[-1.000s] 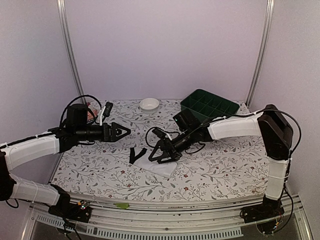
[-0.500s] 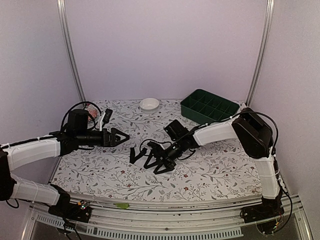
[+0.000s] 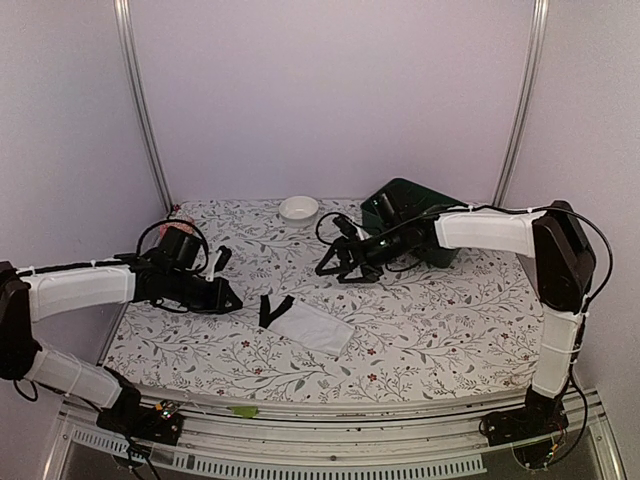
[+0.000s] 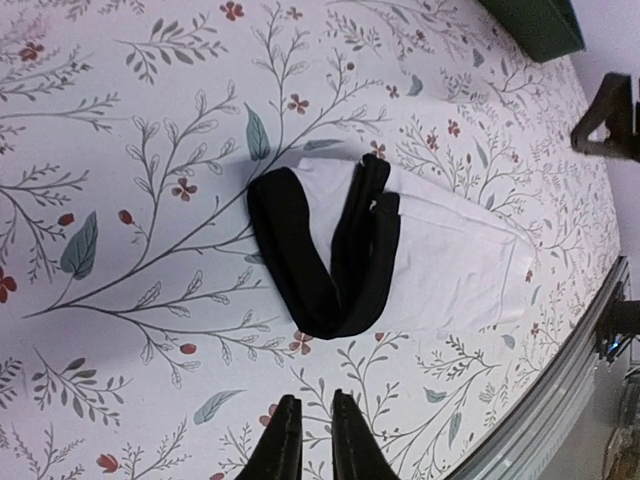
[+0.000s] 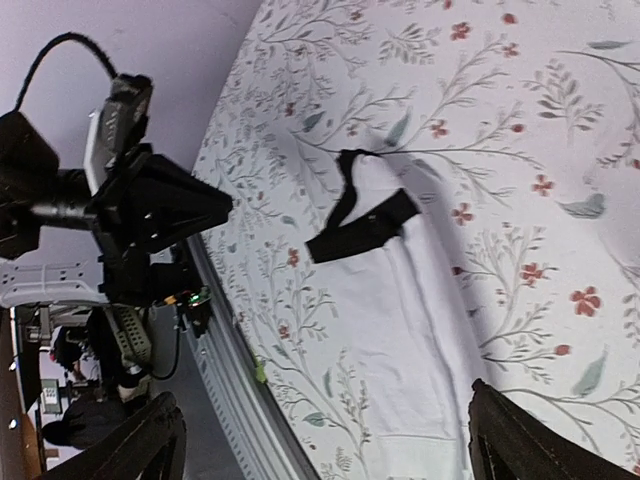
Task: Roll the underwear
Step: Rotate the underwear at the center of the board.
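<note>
The underwear [image 3: 312, 324] lies flat on the flowered table [image 3: 440, 320] as a folded white strip, its black waistband [image 3: 271, 308] bunched at the left end. My left gripper [image 3: 236, 302] is low over the table just left of the waistband, apart from it. In the left wrist view its fingers [image 4: 284, 442] stand almost together with nothing between them, short of the waistband [image 4: 318, 268] and the white cloth [image 4: 450, 270]. My right gripper [image 3: 330, 265] hangs wide open above the table behind the underwear. In the right wrist view the underwear [image 5: 400, 330] lies well below its spread fingers [image 5: 515, 440].
A green compartment tray [image 3: 418, 212] stands at the back right, right behind my right gripper. A small white bowl [image 3: 298, 207] sits at the back centre. The table's front rail [image 3: 330, 410] runs along the near edge, close to the underwear's right end.
My right gripper has moved away from above the underwear and drawn back toward the green tray, still open. My left gripper has closed and dropped toward the table near the waistband.
</note>
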Robot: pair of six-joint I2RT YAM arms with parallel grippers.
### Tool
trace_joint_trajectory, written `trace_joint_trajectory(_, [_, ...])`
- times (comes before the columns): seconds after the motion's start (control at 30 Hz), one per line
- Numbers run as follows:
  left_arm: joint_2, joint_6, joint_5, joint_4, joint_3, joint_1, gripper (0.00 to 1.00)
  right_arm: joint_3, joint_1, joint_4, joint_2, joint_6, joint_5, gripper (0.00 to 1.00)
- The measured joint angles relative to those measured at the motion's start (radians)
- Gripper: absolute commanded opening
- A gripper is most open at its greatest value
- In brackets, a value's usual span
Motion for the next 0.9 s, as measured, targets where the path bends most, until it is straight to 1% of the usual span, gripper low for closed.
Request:
trace_joint_trajectory(0.07, [0.033, -0.003, -0.041, -0.052, 0.031, -0.036, 0.08, 0.011, -0.027, -0.063, 0.007, -0.05, 0.077, 0.85])
trace_joint_trajectory(0.13, [0.069, -0.009, -0.075, -0.097, 0.061, -0.077, 0.07, 0.023, -0.035, -0.128, 0.034, -0.101, 0.143, 0.72])
trace_joint_trajectory(0.17, [0.086, -0.015, -0.086, -0.112, 0.072, -0.096, 0.06, 0.03, -0.034, -0.151, 0.048, -0.119, 0.169, 0.64])
trace_joint_trajectory(0.3, [0.15, -0.042, -0.1, -0.135, 0.084, -0.15, 0.04, 0.068, -0.024, -0.24, 0.139, -0.2, 0.263, 0.39])
trace_joint_trajectory(0.5, [0.265, -0.077, -0.098, -0.126, 0.085, -0.187, 0.03, 0.103, -0.011, -0.31, 0.216, -0.293, 0.332, 0.11])
trace_joint_trajectory(0.6, [0.307, -0.087, -0.093, -0.108, 0.089, -0.188, 0.03, 0.114, 0.002, -0.329, 0.226, -0.334, 0.354, 0.03])
trace_joint_trajectory(0.67, [0.338, -0.087, -0.089, -0.098, 0.103, -0.189, 0.03, 0.116, 0.018, -0.332, 0.231, -0.357, 0.364, 0.0])
trace_joint_trajectory(0.8, [0.389, -0.081, -0.087, -0.071, 0.15, -0.192, 0.03, 0.101, 0.046, -0.315, 0.232, -0.385, 0.357, 0.0])
trace_joint_trajectory(0.9, [0.422, -0.075, -0.082, -0.041, 0.177, -0.192, 0.02, 0.045, 0.054, -0.262, 0.21, -0.387, 0.328, 0.0])
